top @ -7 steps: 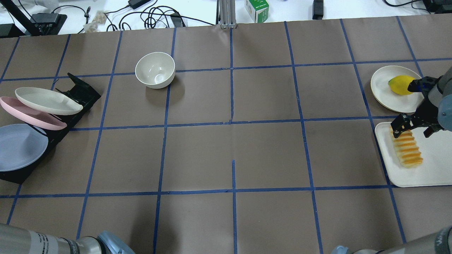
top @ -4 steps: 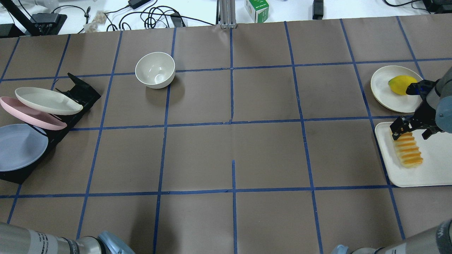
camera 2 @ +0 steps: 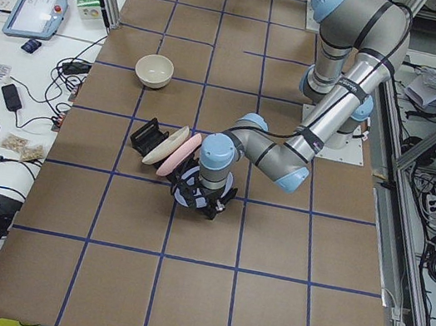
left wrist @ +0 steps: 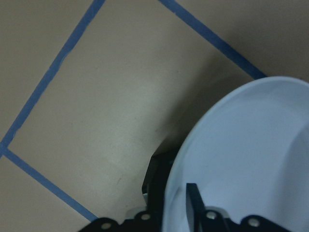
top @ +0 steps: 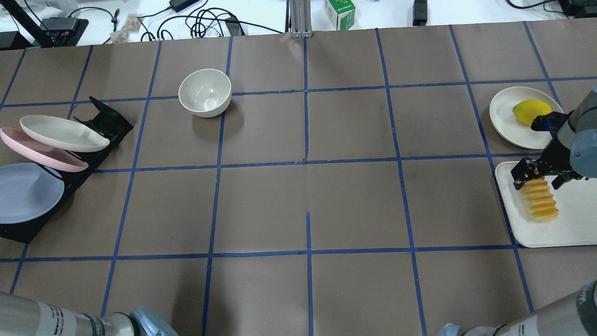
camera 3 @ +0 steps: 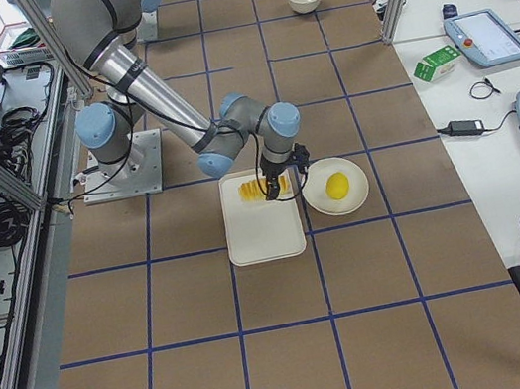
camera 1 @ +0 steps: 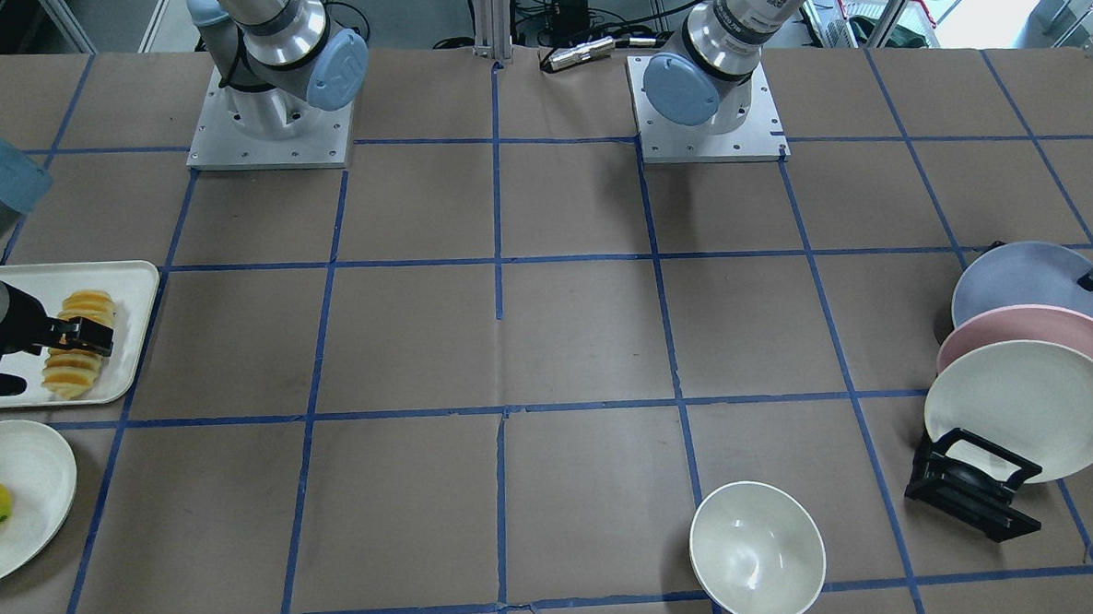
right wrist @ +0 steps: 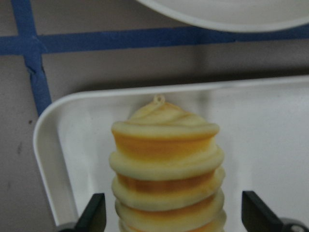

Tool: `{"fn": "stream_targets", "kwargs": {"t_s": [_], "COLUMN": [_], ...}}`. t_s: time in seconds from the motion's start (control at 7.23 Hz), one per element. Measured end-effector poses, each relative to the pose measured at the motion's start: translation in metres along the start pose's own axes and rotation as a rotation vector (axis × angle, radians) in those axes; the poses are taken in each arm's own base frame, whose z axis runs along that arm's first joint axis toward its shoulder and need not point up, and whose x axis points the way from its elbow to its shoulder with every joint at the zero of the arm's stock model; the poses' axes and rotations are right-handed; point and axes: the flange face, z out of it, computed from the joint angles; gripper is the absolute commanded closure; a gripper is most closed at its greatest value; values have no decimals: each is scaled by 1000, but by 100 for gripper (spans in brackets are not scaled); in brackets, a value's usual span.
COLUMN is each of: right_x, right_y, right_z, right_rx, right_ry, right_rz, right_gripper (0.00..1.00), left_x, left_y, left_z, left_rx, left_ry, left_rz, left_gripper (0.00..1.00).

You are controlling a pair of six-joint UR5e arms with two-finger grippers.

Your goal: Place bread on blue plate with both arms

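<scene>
- Straddling the far end of the bread point(top: 541, 205) with the right gripper point(top: 539, 178): jaws spread wide, one finger on either side of the loaf, a clear gap on both sides in the wrist view, nothing held.
- Bread flat and lengthwise on a white tray point(top: 566, 233), orange ridges up, close to the tray rim that faces the counter's middle; tray on the counter's right half, well in from the right edge.
- Just beyond the tray, toward the far edge: a round cream plate point(top: 503, 116) with a yellow lemon point(top: 528, 112) on it.
- Reaching the left gripper point(camera 2: 202, 202) to the blue plate point(top: 28, 193): one finger over the plate's inner face, the other seemingly behind the rim and mostly hidden; pinched or merely around it, cannot tell.
- Blue plate leaning in a black rack point(top: 109, 123) on the counter's left half, in the slot closest to the near edge; pink plate point(top: 42, 154) next, then a cream-white plate point(top: 60, 133).
- Toward the far edge, left of the middle: a white bowl point(top: 205, 92), upright.
</scene>
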Motion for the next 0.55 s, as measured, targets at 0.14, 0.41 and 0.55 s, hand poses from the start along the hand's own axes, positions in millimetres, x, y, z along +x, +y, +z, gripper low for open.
{"fn": "stream_targets", "kwargs": {"t_s": [0.14,0.41,0.55], "right_x": [0,-1,-1], "right_y": [0,1,1], "right_z": [1,2,0], "right_rx": [-3,-10,-10], "right_ry": [-1,-6,-8], "right_rz": [-1,3,4], "right_gripper": [86,100,100], "left_x": [5,8,8], "left_y": [-2,-1,1], "left_z": [-4,-11,-18], "left_rx": [4,6,4], "left_ry": [-2,-6,-10], "left_rz": [9,15,21], "left_gripper": [100,100,100]}}
